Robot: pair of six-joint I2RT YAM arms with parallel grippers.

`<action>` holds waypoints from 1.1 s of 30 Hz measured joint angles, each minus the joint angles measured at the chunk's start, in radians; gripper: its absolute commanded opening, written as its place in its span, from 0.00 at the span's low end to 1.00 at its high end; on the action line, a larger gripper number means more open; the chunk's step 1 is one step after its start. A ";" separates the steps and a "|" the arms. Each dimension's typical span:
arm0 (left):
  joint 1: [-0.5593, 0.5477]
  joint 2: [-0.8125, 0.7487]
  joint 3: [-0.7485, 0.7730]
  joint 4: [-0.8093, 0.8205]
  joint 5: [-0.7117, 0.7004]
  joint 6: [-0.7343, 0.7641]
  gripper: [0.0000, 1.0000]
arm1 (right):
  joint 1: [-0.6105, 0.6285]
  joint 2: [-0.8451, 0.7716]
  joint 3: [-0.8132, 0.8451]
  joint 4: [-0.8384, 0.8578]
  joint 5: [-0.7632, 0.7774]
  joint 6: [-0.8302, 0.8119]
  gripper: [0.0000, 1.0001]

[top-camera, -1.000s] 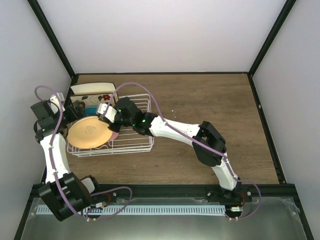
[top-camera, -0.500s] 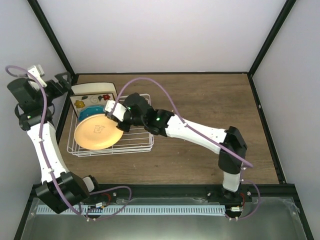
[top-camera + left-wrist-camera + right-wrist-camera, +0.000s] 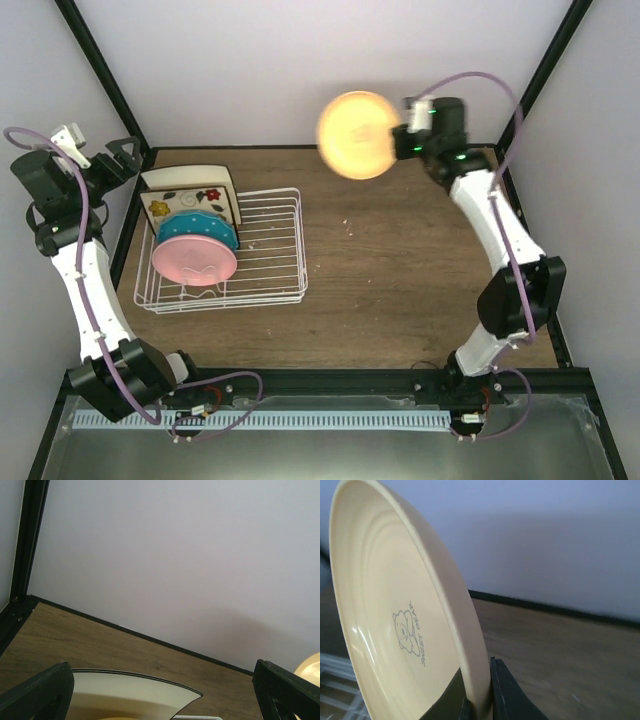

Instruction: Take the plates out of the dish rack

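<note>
The right end effector (image 3: 479,702) is clamped on the rim of the pale-orange plate (image 3: 357,135), which is held on edge high above the far counter (image 3: 420,260). The left end effector (image 3: 112,160) is spread wide and empty near the dish rack (image 3: 275,245). A pink plate (image 3: 195,262), a teal plate (image 3: 205,228) and two square cream plates (image 3: 185,180) are left to unload. The carried plate is blurred; a sixth plate cannot be made out.

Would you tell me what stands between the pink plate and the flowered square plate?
A teal plate stands there, inside the dish rack, as the top view shows.
</note>
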 measured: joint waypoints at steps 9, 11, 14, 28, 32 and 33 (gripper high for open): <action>0.000 -0.015 -0.045 -0.013 0.030 0.001 1.00 | -0.455 0.217 -0.091 -0.089 -0.206 0.314 0.01; 0.000 -0.023 -0.058 -0.021 0.037 0.004 1.00 | -0.492 0.273 -0.121 -0.095 -0.245 0.367 0.01; 0.000 -0.038 -0.076 -0.034 0.043 0.015 1.00 | -0.528 0.347 -0.134 -0.089 -0.279 0.427 0.01; 0.000 -0.071 -0.103 -0.087 0.055 0.049 1.00 | -0.607 0.525 -0.003 -0.054 -0.228 0.621 0.01; 0.000 -0.093 -0.124 -0.092 0.054 0.052 1.00 | -0.622 0.526 -0.014 -0.053 -0.198 0.642 0.01; 0.000 -0.098 -0.130 -0.093 0.054 0.052 1.00 | -0.623 0.526 -0.021 -0.053 -0.195 0.644 0.04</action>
